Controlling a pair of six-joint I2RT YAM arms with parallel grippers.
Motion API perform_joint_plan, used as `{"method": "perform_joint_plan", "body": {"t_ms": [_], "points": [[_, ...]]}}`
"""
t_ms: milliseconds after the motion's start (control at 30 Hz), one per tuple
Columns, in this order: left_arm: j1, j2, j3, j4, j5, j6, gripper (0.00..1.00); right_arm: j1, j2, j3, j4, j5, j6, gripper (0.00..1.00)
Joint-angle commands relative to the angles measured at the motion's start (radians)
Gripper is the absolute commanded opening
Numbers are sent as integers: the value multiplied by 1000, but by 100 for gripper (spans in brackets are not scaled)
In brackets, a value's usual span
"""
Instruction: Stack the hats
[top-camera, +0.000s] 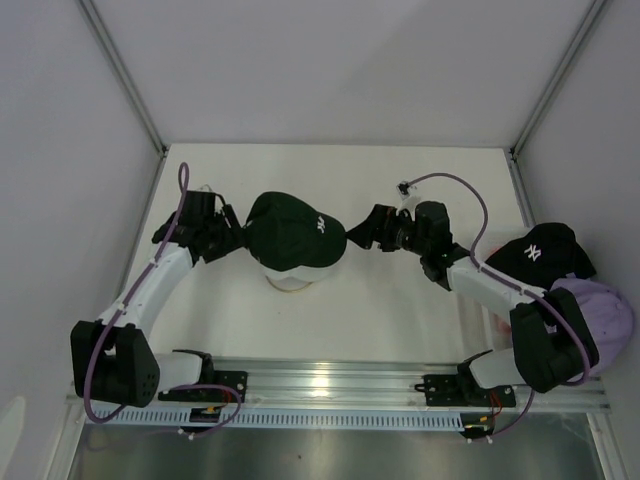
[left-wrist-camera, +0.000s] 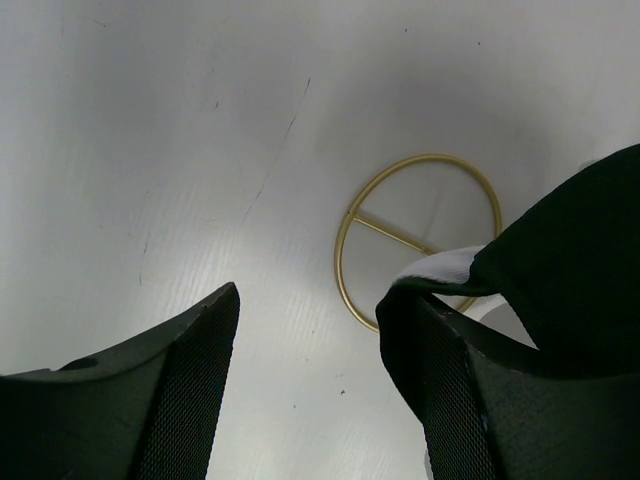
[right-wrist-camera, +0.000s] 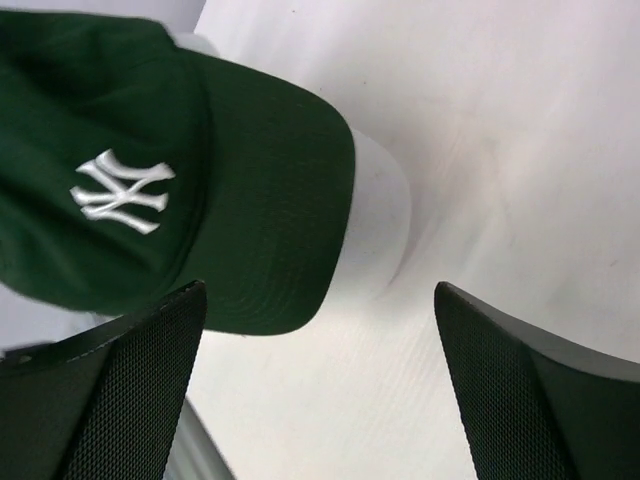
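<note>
Green cap (top-camera: 295, 235) over gold stand (left-wrist-camera: 390, 231) (white logo (right-wrist-camera: 120, 192))

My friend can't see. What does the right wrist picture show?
A dark green cap with a white logo fills the upper left, brim toward the camera, with a white table behind. The right gripper is open by the brim, holding nothing.
</note>
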Motion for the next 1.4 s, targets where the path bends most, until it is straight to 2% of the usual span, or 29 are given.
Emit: {"method": "perform_joint_plan", "body": {"t_ms": [0,200,233,500,700,767,867,967,1000,1067,1133,1200,1233,1267,1367], "points": [[-6,-25,-21,-41,-54,11,70,21,53,-33,266,7,324,97],[-8,-27,-27,-34,-44,10,70,45,174,-22,413,-7,444,88],[-8,-27,-30,-34,-44,10,70,42,194,-30,471,-10,488,83],[-9,-25,-34,-28,-42,6,70,49,319,-71,680,-34,595,66],[-11,-28,-34,-31,-40,10,71,50,425,-76,820,-79,665,58],[-11,-30,-30,-30,-44,11,71,56,425,-71,771,-68,642,58],[-11,-30,-29,-31,-47,11,71,53,418,-84,780,-65,634,49],[-11,-22,-32,-28,-45,8,71,49,406,-91,800,-63,641,29],[-11,-19,-31,-27,-42,7,71,47,405,-87,794,-65,641,16],[-12,-10,-32,-25,-39,3,71,49,410,-85,796,-70,650,2],[-14,-7,-34,-27,-45,0,71,52,418,-87,796,-70,650,0],[-14,-5,-34,-31,-56,-6,71,55,416,-90,732,-48,630,0],[-14,-5,-32,-34,-79,-12,71,62,410,-79,672,-31,571,0],[-14,-7,-34,-39,-91,-23,71,68,395,-67,507,19,529,0],[-14,-18,-40,-38,-116,-30,72,90,378,5,220,107,374,0]]}}
